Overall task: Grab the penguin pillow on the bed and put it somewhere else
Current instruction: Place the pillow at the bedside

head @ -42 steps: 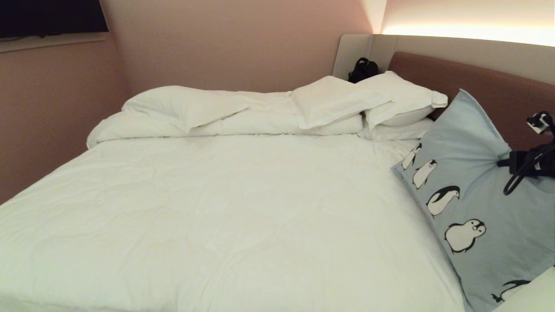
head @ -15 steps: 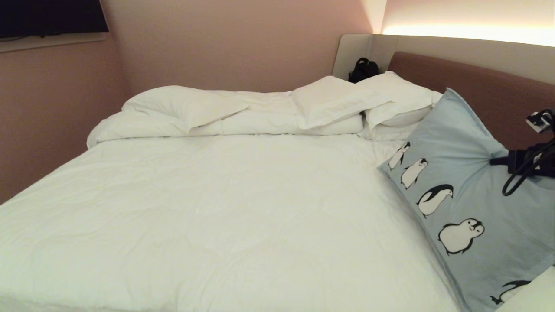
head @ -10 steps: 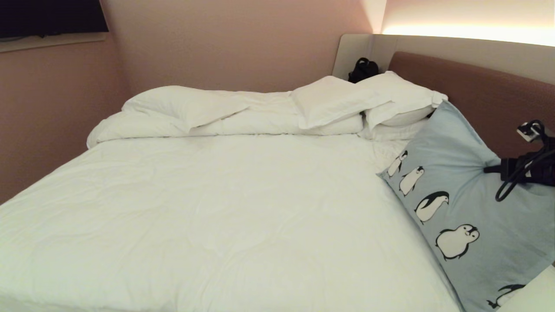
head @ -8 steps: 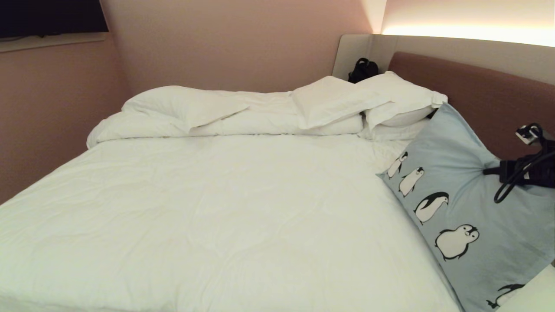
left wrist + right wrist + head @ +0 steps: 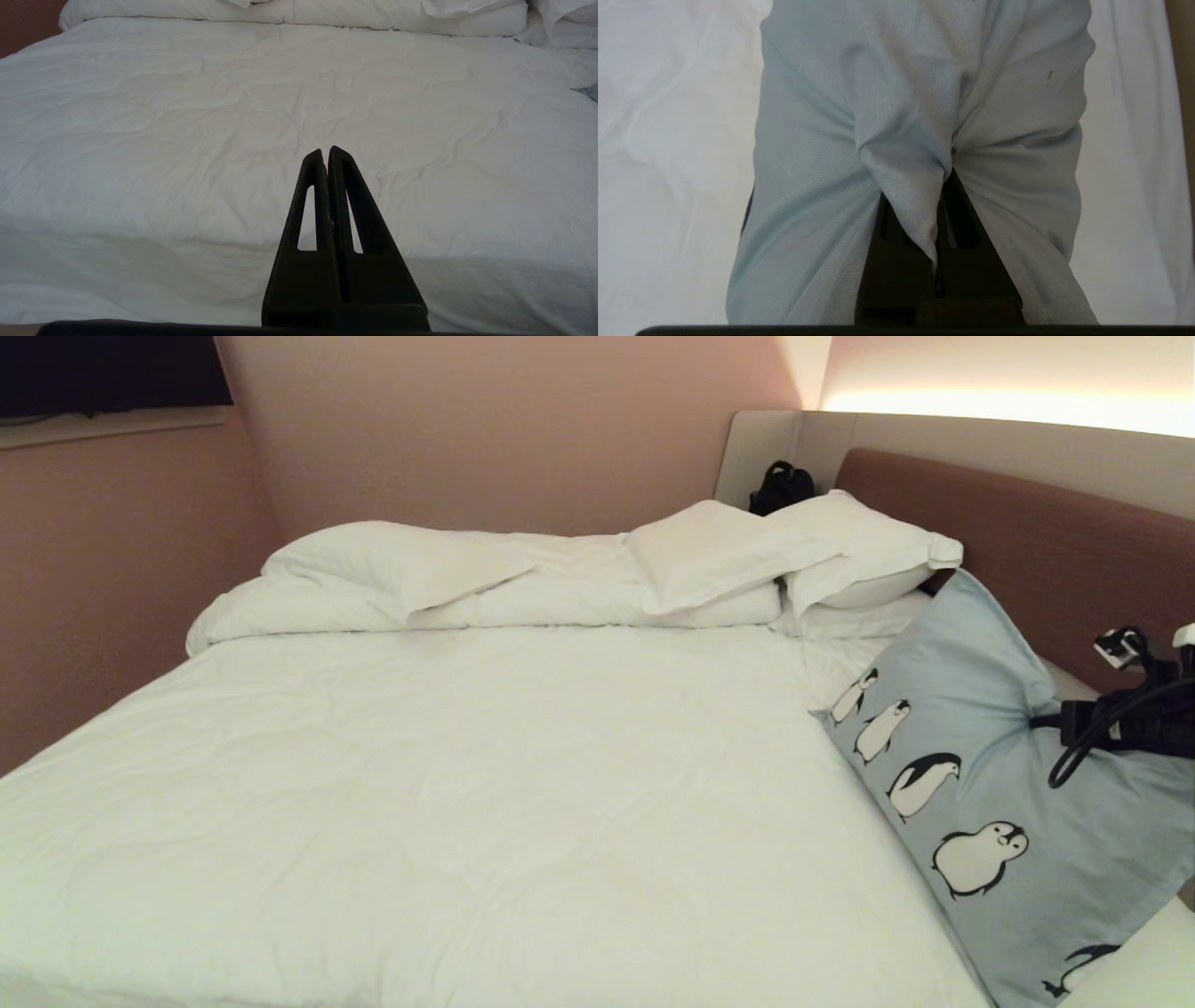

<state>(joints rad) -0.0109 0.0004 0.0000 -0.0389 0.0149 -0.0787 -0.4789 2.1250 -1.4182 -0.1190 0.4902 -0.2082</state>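
The penguin pillow, light blue-grey with a row of black-and-white penguins, stands tilted at the right side of the bed, its lower edge on the sheet. My right gripper reaches in from the right and is shut on a bunched fold near the pillow's upper middle. In the right wrist view the pillow drapes over the right gripper, whose black fingers clamp a pinch of cloth. My left gripper is shut and empty, level above the near edge of the bed.
White pillows and a folded duvet lie along the far side. The brown headboard runs behind the penguin pillow. A black bag sits in the far corner. A pink wall borders the left.
My right gripper has sunk and come slightly leftward with the pillow. The pillow's top corner has dropped along the headboard, below the white pillow. The left gripper has not moved.
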